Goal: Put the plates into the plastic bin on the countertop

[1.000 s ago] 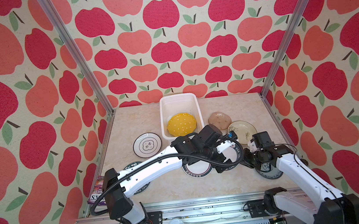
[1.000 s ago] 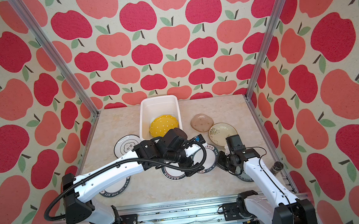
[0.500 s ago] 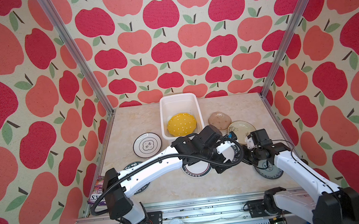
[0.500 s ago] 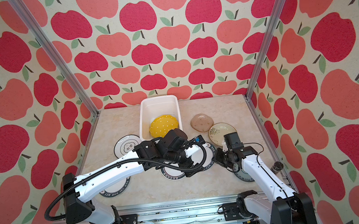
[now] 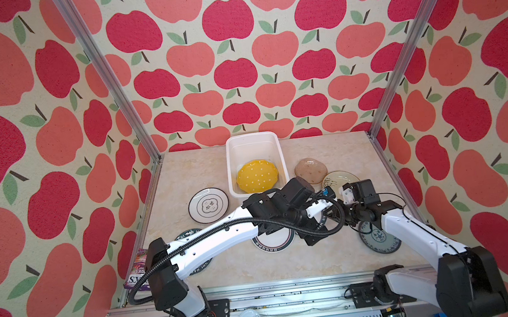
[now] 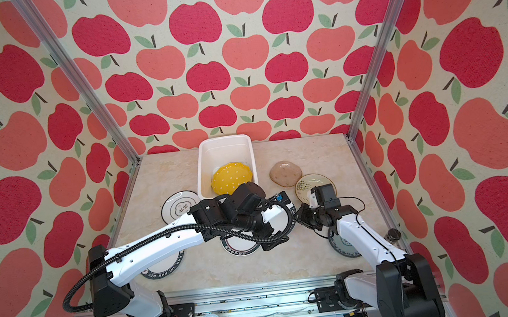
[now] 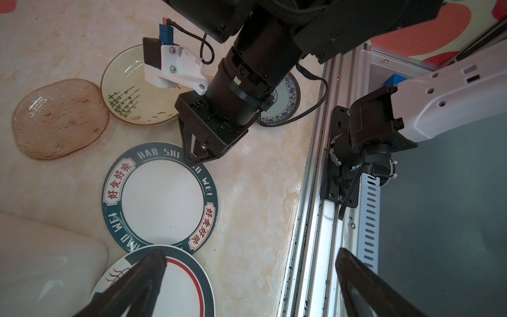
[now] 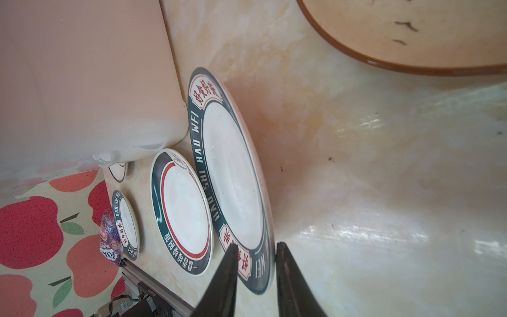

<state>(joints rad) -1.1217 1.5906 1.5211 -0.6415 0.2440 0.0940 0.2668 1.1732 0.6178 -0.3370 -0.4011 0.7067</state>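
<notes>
Grasp step: right gripper (image 8: 256,245) narrow, straddling lettered plate (image 7: 162,192) rim, lower centre in both top views; clamped or not, we can't tell. Left gripper (image 7: 249,254) wide, hovering. Next, we judge: pinch, lift, carry to plastic bin (image 5: 230,168), upper middle.

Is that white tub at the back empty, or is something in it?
Not empty: the plastic bin holds one yellow dotted plate.

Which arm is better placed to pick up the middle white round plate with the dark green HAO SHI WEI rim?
Right. The right gripper straddles the edge of the white round green-rimmed plate on the beige marble countertop. The left gripper hangs wide open above, holding nothing.
</notes>
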